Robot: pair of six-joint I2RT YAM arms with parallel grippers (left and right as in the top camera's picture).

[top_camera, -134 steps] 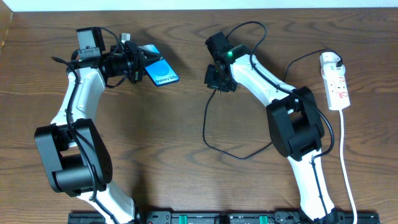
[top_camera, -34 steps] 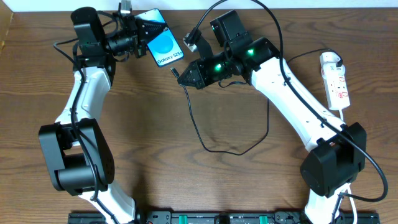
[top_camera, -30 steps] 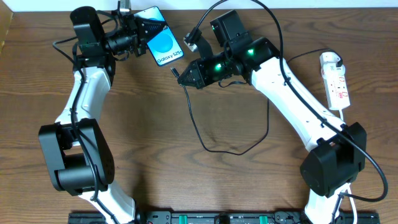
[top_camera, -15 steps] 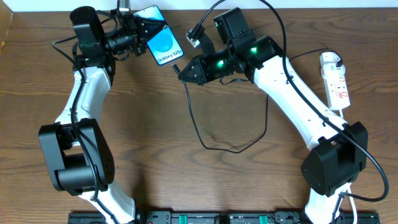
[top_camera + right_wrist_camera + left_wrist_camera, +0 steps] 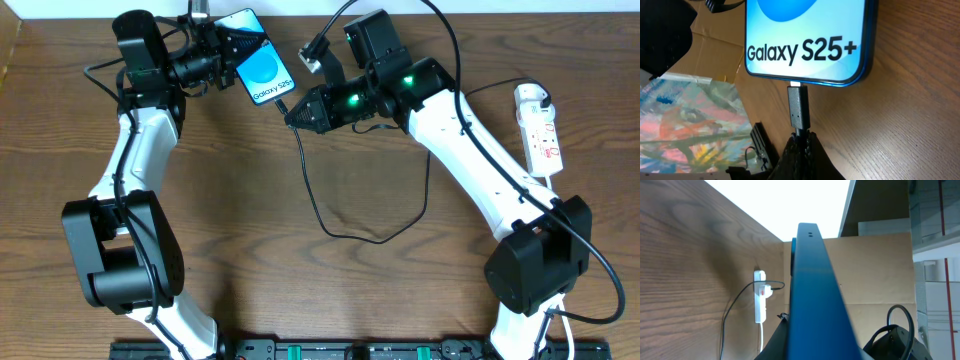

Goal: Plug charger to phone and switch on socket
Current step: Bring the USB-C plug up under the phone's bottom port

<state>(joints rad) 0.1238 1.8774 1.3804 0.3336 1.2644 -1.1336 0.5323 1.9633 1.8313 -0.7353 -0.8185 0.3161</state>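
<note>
Overhead, upper centre: the left gripper [image 5: 232, 43] clamps the tilted Galaxy S25+ phone [image 5: 265, 72]. The right gripper [image 5: 294, 114] pinches the charger [image 5: 798, 107], its connector tip touching the phone's bottom edge. The power strip [image 5: 541, 135] lies far right.

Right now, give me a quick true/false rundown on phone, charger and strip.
1. The phone is held in the jaws of the left gripper. True.
2. The right gripper is empty. False: its jaws pinch the charger connector, whose metal tip meets the phone's bottom edge.
3. The screen reads "Galaxy S25+". True.
4. The power strip lies on the left gripper's side. False: it lies at the far right in the overhead view, on the right gripper's side.
</note>
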